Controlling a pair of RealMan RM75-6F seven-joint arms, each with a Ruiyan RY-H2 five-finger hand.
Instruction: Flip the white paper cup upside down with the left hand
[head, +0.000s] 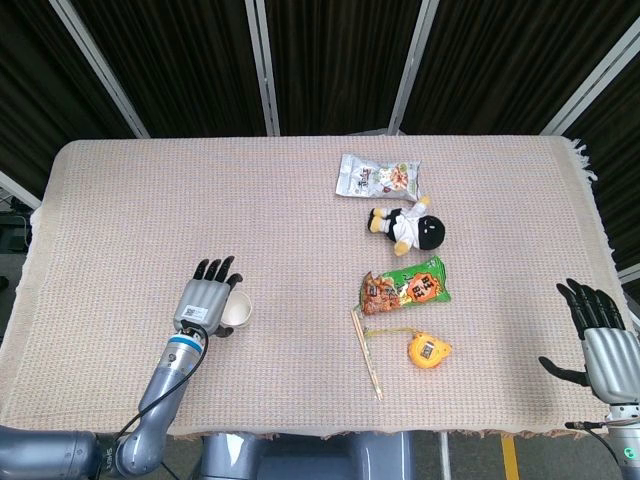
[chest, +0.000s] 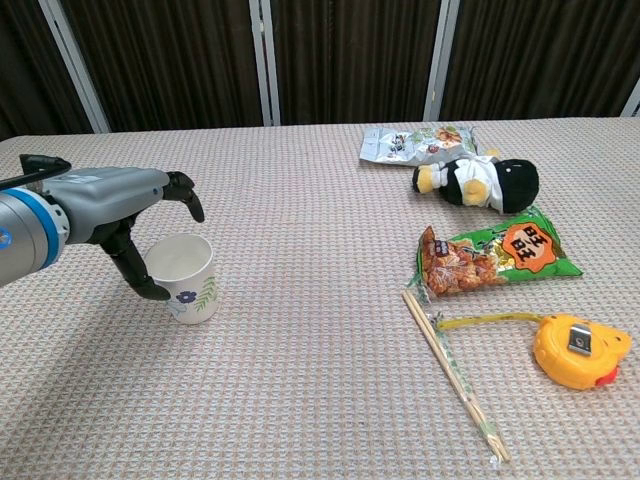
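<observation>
The white paper cup (chest: 186, 277) with a blue flower print stands upright, mouth up, on the woven cloth; the head view shows the cup (head: 238, 311) at the front left. My left hand (chest: 125, 215) is right beside it on its left, fingers spread above the rim and thumb low against the cup's side, holding nothing. From above, the left hand (head: 208, 297) partly covers the cup's left edge. My right hand (head: 600, 338) hovers open at the table's front right corner, far from the cup.
A green and orange snack bag (chest: 494, 254), wooden chopsticks (chest: 452, 375) and an orange tape measure (chest: 580, 350) lie to the right. Further back are a black plush toy (chest: 485, 183) and a silver snack packet (chest: 418, 142). The cloth-covered table (head: 180, 200) ends at the front edge.
</observation>
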